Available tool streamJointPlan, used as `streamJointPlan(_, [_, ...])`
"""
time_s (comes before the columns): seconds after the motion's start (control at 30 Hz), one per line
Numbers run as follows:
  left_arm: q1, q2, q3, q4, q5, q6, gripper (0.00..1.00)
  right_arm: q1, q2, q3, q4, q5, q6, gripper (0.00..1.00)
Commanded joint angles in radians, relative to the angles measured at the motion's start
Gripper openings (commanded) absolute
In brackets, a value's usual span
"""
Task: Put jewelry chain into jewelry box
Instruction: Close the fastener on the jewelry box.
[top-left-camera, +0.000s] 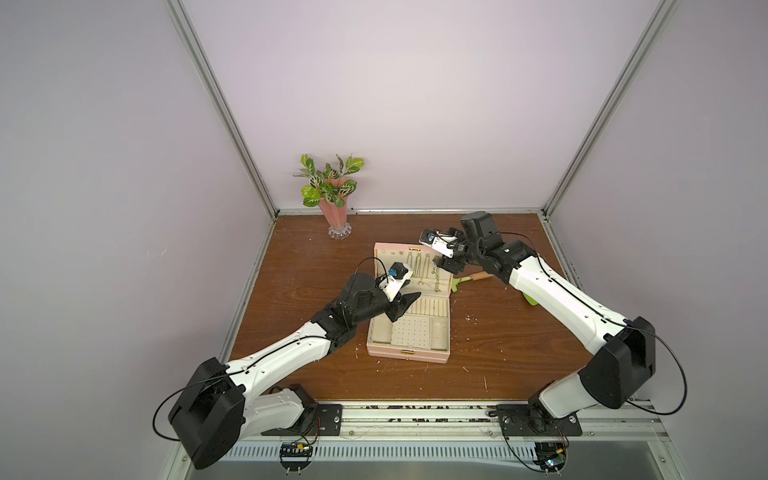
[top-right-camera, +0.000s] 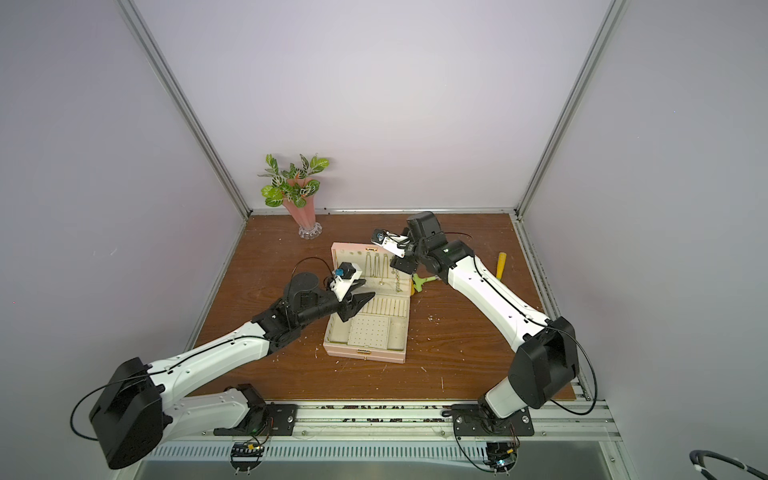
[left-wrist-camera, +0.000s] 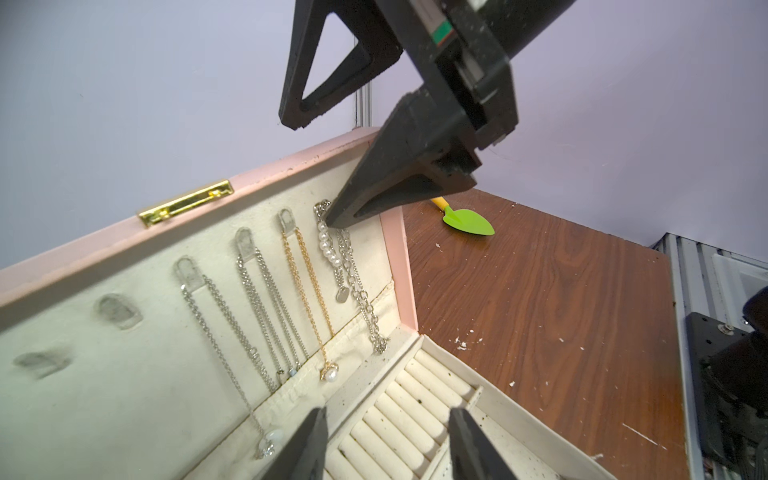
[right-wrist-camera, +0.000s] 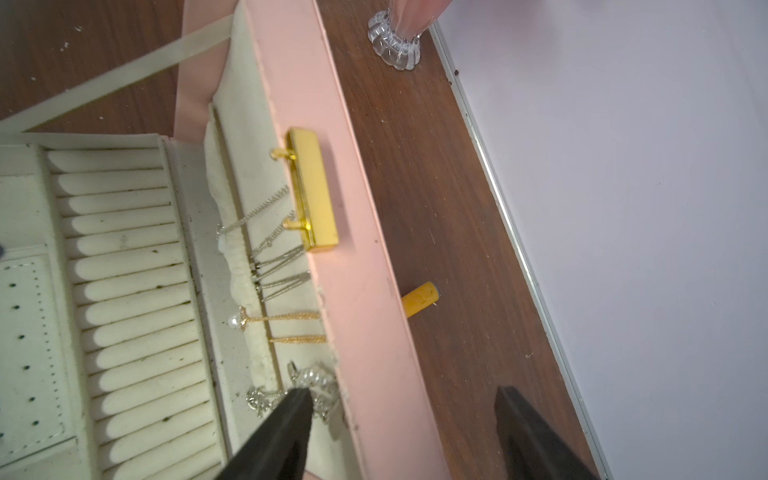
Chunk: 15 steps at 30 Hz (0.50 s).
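The pale pink jewelry box (top-left-camera: 407, 353) (top-right-camera: 363, 354) lies open mid-table with its lid upright. The silvery jewelry chain (left-wrist-camera: 357, 286) (right-wrist-camera: 320, 384) (top-left-camera: 437, 278) hangs inside the lid at its right end, over the last hook. My right gripper (top-left-camera: 441, 259) (right-wrist-camera: 403, 394) (left-wrist-camera: 313, 170) is open and straddles the lid's top edge. One of its fingers (left-wrist-camera: 374, 191) is inside, its tip touching the chain at the hook. The other is behind the lid. My left gripper (top-left-camera: 405, 307) (left-wrist-camera: 387, 411) hovers open and empty over the ring rolls (left-wrist-camera: 415, 407).
Thin silver chains (left-wrist-camera: 257, 307) and a gold pendant chain (left-wrist-camera: 311, 291) hang beside it in the lid. A green toy trowel (left-wrist-camera: 469, 222) and a small rake (top-right-camera: 419, 282) lie right of the box. A pink vase with a plant (top-left-camera: 332, 208) stands at the back left.
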<state>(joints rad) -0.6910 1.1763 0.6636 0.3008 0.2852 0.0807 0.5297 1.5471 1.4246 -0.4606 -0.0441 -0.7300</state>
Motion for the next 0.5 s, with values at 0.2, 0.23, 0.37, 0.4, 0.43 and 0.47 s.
streamJointPlan(0.2, [0.017, -0.028, -0.013, 0.026, 0.014, 0.013, 0.50, -0.003, 0.015, 0.050, -0.055, 0.017, -0.025, 0.56])
streamJointPlan(0.23, [0.018, -0.027, -0.012, 0.026, 0.017, 0.012, 0.50, -0.005, 0.016, 0.050, -0.058, 0.015, -0.026, 0.54])
streamJointPlan(0.37, [0.018, -0.024, -0.011, 0.026, 0.016, 0.011, 0.51, -0.005, 0.018, 0.055, -0.059, 0.009, -0.028, 0.50])
streamJointPlan(0.4, [0.017, -0.023, -0.013, 0.026, 0.015, 0.011, 0.51, -0.006, 0.019, 0.058, -0.061, 0.006, -0.028, 0.50])
streamJointPlan(0.43, [0.017, -0.023, -0.012, 0.025, 0.017, 0.010, 0.51, -0.008, 0.020, 0.061, -0.063, 0.002, -0.028, 0.49])
streamJointPlan(0.47, [0.018, -0.020, -0.011, 0.024, 0.017, 0.011, 0.51, -0.009, 0.021, 0.068, -0.068, -0.006, -0.028, 0.49])
